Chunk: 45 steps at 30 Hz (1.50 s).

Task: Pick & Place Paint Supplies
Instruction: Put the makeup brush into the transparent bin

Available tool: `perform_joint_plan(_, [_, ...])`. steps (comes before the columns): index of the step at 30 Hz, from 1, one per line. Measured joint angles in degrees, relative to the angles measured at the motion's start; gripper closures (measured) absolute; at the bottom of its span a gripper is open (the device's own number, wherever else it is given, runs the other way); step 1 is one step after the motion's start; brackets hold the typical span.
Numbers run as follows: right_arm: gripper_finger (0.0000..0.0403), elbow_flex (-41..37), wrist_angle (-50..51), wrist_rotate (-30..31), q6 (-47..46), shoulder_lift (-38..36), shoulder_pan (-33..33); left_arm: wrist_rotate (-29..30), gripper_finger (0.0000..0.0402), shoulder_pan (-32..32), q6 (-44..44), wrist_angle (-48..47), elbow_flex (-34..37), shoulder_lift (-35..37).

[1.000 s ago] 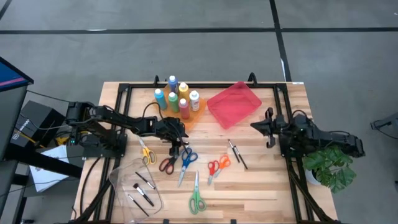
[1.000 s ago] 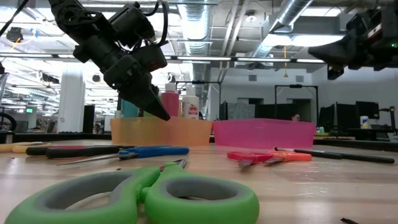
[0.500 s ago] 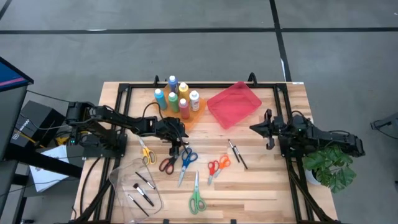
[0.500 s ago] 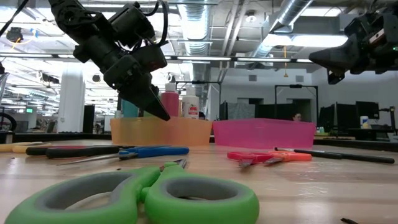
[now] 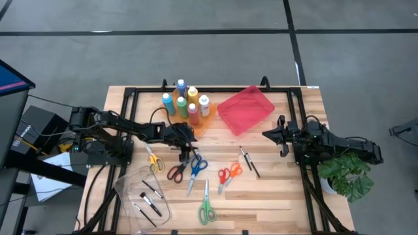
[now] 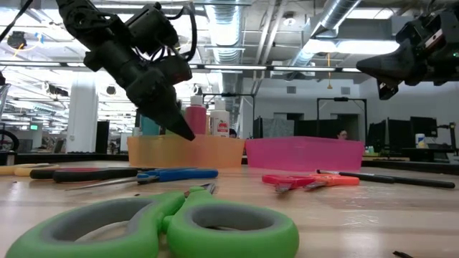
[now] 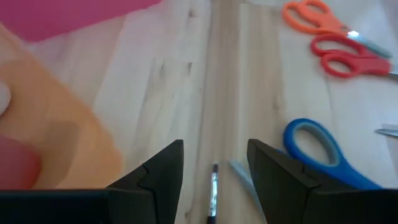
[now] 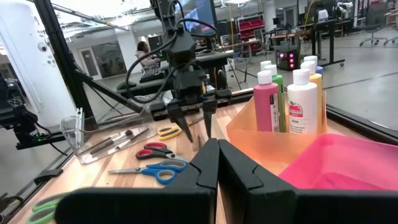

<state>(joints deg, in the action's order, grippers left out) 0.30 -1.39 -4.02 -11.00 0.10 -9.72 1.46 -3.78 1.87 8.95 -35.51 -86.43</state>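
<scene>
A thin dark-handled brush (image 7: 213,193) is lying on the wooden table (image 5: 281,196) directly between the spread fingers of the left gripper (image 7: 213,163), which is hovering just above it, pinching nothing. In the high view this gripper (image 5: 187,154) is sitting near the table's middle, just in front of the orange tray (image 5: 196,124).

The blue-handled scissors (image 7: 323,155) are lying just beside the brush, with the red and orange scissors (image 7: 336,37) farther off. The yellow scissors (image 5: 154,161), dark red scissors (image 5: 175,172) and green scissors (image 5: 207,209) are lying spread around the front half. Two more brushes (image 5: 249,160) are resting to the right of centre, and others are lying in the clear tray (image 5: 124,189) at the front left.

The paint bottles (image 5: 185,102) are standing upright in the orange tray, beside the pink tray (image 5: 230,117). Their labels are too small to read.

The right gripper (image 5: 269,133) is waiting near the right edge, its fingers pressed together and empty.
</scene>
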Motion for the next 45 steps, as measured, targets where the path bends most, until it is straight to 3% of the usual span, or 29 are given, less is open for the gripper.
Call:
perform_joint_plan(8, [0.0403, 0.00, -0.04, -0.01, -0.02, 0.00, 0.00, 0.62, 0.0229, -0.16, -1.34, -0.13, 0.04, -1.50])
perform_joint_plan(19, [0.0403, -0.02, -0.07, 0.01, -0.17, 0.00, 0.00, -0.03, 0.0260, -0.14, -4.58, 9.35, 0.03, -11.71])
perform_joint_plan(30, [0.0403, -0.02, -0.06, 0.01, -0.15, 0.00, 0.00, 0.06, 0.0276, -0.14, -4.58, 8.02, -0.07, -12.35])
perform_joint_plan(40, [0.0403, -0.02, -0.06, 0.01, 0.00, 0.00, 0.00, -0.79, 0.0389, -0.14, -4.26, 5.46, -0.13, -12.20])
perform_joint_plan(45, [0.0403, -0.02, -0.04, 0.02, 0.00, 0.00, 0.00, -0.81, 0.0397, -0.14, -4.24, 5.28, -0.13, -12.20])
